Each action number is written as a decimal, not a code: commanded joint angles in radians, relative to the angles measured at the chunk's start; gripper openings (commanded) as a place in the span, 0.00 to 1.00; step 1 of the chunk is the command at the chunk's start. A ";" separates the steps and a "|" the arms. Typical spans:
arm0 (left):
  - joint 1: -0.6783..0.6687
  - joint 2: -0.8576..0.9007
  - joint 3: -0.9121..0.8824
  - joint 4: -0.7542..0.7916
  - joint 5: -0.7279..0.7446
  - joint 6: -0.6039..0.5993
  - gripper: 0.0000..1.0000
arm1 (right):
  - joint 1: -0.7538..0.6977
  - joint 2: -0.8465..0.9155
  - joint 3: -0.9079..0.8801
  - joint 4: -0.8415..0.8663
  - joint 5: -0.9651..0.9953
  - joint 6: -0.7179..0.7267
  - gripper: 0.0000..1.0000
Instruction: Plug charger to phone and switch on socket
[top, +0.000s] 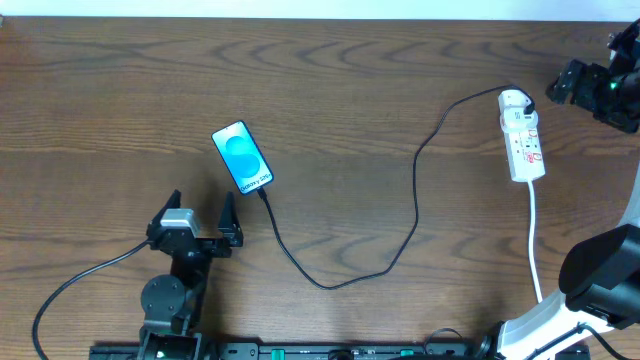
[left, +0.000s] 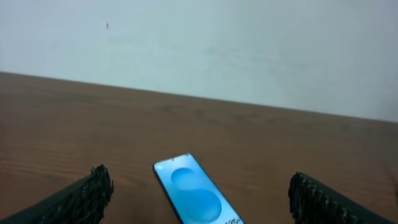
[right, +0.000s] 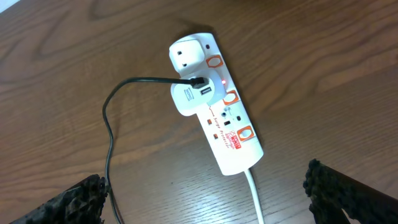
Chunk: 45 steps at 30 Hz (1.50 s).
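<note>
The phone (top: 242, 157) lies face up on the table left of centre, its blue screen lit. The charger (top: 415, 200), a thin black cable, meets the phone's lower end, loops across the table and runs into a white adapter (right: 193, 98) on the socket (top: 522, 135). A small red light (right: 222, 81) glows on the socket (right: 231, 127). My left gripper (top: 200, 203) stands open just below and left of the phone (left: 196, 196), touching nothing. My right gripper (top: 560, 85) is open to the right of the socket's far end, apart from it.
The socket's white cord (top: 535, 240) runs toward the table's front edge beside the right arm's base (top: 600, 275). A thicker black cable (top: 75, 285) trails from the left arm. A pale wall (left: 199, 43) rises behind the table's far edge.
</note>
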 joint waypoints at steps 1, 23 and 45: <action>0.000 -0.011 -0.002 -0.028 -0.006 0.010 0.93 | 0.002 -0.006 0.010 0.000 0.007 0.010 0.99; -0.002 -0.184 -0.002 -0.312 -0.009 0.010 0.93 | 0.002 -0.006 0.010 -0.001 0.007 0.010 0.99; 0.005 -0.188 -0.002 -0.311 -0.009 0.011 0.93 | 0.002 -0.006 0.010 0.000 0.006 0.010 0.99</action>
